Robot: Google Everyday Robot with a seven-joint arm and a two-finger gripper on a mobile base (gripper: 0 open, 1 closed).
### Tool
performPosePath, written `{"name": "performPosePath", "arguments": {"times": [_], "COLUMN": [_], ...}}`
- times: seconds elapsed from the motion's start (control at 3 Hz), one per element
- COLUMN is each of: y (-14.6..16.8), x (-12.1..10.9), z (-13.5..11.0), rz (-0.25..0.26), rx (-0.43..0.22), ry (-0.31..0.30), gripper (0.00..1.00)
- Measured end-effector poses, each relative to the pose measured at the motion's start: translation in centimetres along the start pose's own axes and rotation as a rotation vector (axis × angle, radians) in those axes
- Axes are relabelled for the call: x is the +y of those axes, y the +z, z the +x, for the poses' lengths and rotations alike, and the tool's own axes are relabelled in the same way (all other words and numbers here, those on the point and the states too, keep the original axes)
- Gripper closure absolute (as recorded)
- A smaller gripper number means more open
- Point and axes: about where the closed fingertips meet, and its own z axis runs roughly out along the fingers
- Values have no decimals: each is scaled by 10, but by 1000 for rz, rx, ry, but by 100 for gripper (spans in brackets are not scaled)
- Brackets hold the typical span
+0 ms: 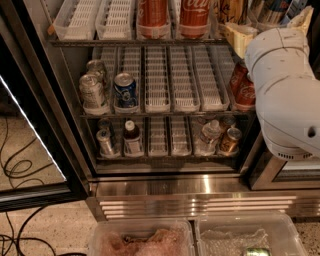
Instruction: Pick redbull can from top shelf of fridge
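Fridge open; gripper at right end of top shelf near redbull can, open; reaching, next must straddle can.

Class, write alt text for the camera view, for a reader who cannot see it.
An open fridge fills the view, with cola cans on its top shelf. The robot's white arm covers the right side, its gripper up at the top shelf's right end.

On top shelf of fridge, cola cans mid-row — redbull can seemingly far right, by gripper, above arm.
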Motion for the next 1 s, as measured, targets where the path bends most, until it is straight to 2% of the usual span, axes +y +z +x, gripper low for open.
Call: {"name": "performPosePath", "arguments": {"times": [0.33,1.0], "y": [4,8], "x": [-4,-8], "z": [-2,-5], "rz": [25,48], "rx": [-5,-14], "ry": [8,13], "gripper": [23,16]}}
